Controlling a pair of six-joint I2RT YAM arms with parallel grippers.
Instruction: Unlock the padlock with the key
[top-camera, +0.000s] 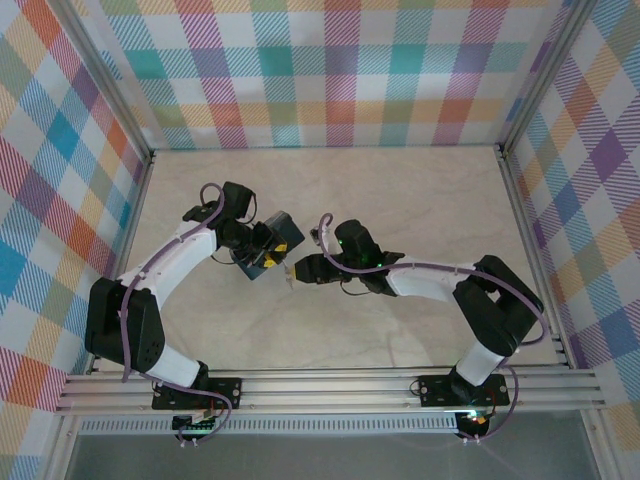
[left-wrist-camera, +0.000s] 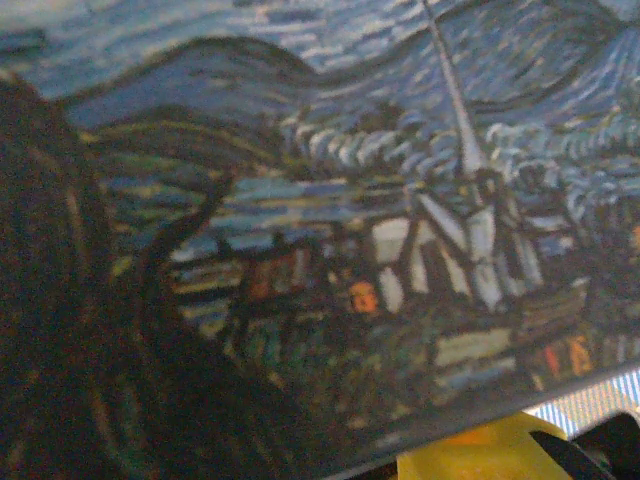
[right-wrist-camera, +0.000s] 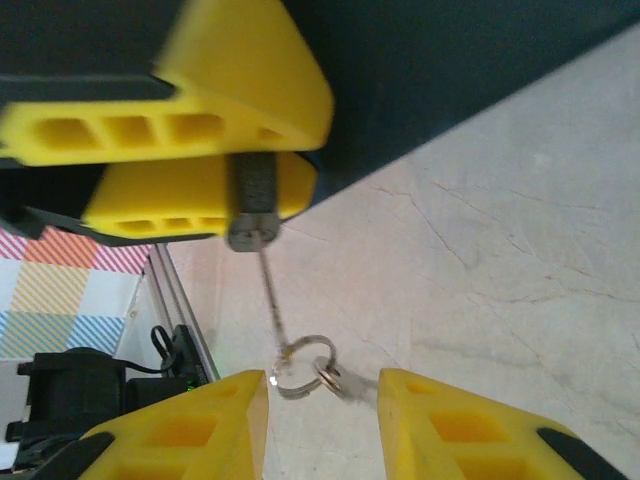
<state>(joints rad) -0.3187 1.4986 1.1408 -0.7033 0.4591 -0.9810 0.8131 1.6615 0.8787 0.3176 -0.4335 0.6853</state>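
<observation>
Dangling key (right-wrist-camera: 268, 290) under padlock (right-wrist-camera: 255, 205)
Its ring (right-wrist-camera: 300, 362) hung between the right gripper's (right-wrist-camera: 322, 400) parted, empty fingers; the left gripper (top-camera: 262, 250) clamped the padlock (left-wrist-camera: 320, 200).

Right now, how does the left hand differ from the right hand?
The left hand is shut on the Starry Night box's padlock; the right hand is open, gripping nothing. The left hand's fingers press the padlock, while the right hand's fingers stand apart around a small hanging metal ring. Both have yellow fingers.
</observation>
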